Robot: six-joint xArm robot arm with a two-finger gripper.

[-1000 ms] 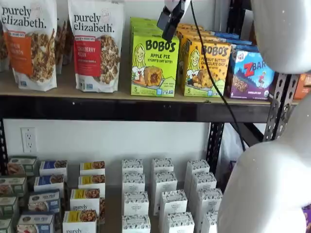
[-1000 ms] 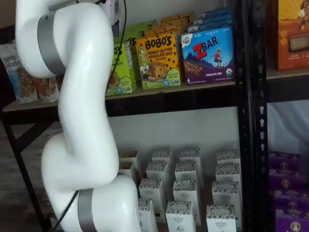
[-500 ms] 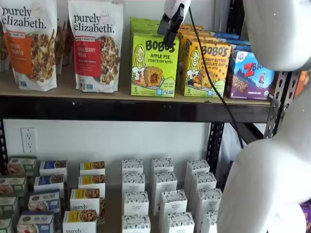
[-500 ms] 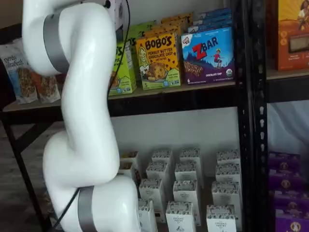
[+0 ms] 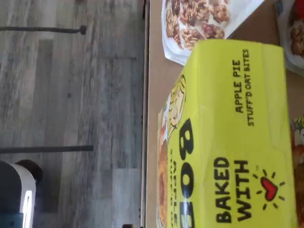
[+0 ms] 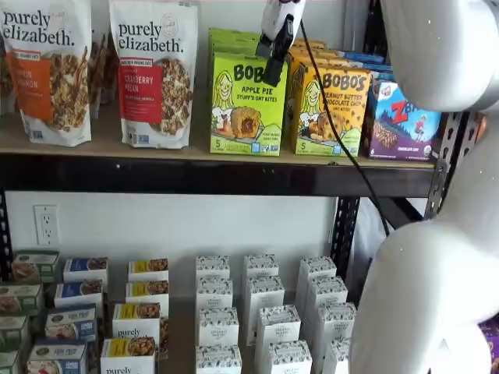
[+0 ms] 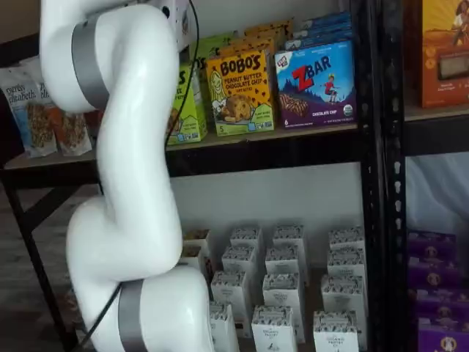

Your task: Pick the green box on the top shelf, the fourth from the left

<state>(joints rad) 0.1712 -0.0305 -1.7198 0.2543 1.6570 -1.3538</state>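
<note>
Hanging w/ my claw point(image 6: 274, 61) spread wide just above the green box point(image 6: 247, 104), I had its top edge directly below.

Even bright light, soft focus

I'm looking at a mock shop aisle, likely a test room: black steel racking with the top shelf point(image 6: 195, 148) of tan board, stocked with facing rows of retail goods, granola pouches point(image 6: 154, 70), snack-bar boxes point(image 7: 316, 82) and small white cartons point(image 6: 217, 326) below. A plain white wall with an outlet point(image 6: 45, 224) and grey plank floor point(image 5: 71, 95) sit behind.
</note>
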